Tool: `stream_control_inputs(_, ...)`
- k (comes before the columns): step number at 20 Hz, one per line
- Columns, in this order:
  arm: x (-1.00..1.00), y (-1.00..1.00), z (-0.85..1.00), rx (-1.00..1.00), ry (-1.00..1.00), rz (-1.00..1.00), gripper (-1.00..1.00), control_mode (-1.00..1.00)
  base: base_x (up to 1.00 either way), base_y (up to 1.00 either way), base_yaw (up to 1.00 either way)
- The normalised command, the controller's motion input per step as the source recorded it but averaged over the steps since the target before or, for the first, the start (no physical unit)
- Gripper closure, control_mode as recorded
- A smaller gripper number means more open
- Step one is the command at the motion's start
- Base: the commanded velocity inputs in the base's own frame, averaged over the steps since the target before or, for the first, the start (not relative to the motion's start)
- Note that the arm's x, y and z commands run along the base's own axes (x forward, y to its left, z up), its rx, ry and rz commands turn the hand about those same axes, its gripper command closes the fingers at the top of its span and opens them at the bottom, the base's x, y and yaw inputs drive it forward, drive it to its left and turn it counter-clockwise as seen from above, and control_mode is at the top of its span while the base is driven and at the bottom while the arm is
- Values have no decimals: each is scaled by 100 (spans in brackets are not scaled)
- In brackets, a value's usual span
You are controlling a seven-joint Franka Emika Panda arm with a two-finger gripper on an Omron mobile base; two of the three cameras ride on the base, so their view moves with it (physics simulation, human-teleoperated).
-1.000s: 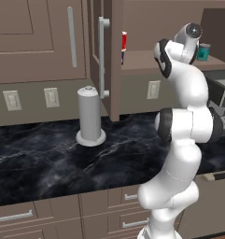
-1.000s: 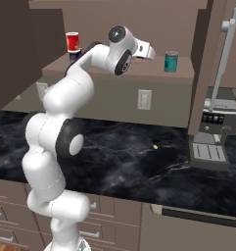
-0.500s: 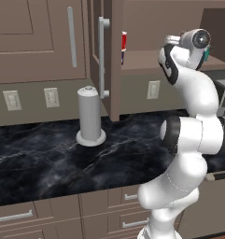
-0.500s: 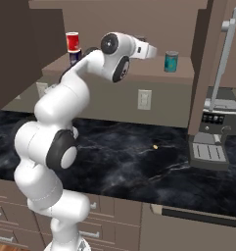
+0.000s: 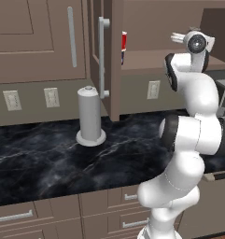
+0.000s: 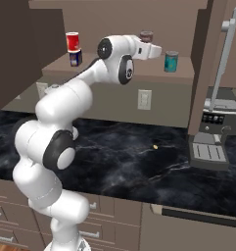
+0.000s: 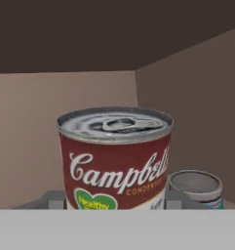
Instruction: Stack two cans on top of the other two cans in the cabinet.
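In the right base view, at my 9 o'clock, a red can (image 6: 72, 41) stands stacked on the blue can (image 6: 75, 57) on the cabinet (image 6: 139, 73) shelf. My claw (image 6: 148, 48) is closed round a Campbell's can (image 7: 115, 158), held upright above the shelf. At my 3 o'clock the teal can (image 6: 171, 62) stands on the shelf, near the held can but apart.

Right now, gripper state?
Gripper: shut on the red soup can, carried inside the cabinet near the teal can.
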Motion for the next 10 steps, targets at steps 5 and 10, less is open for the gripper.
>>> stream_control_inputs(5, -12, -18, 46, 0, 4, -9, 100, -100, 0, 0, 0)
stream_control_inputs(10, -11, -34, 7, -5, 1, -6, 100, -100, 0, 0, 0)
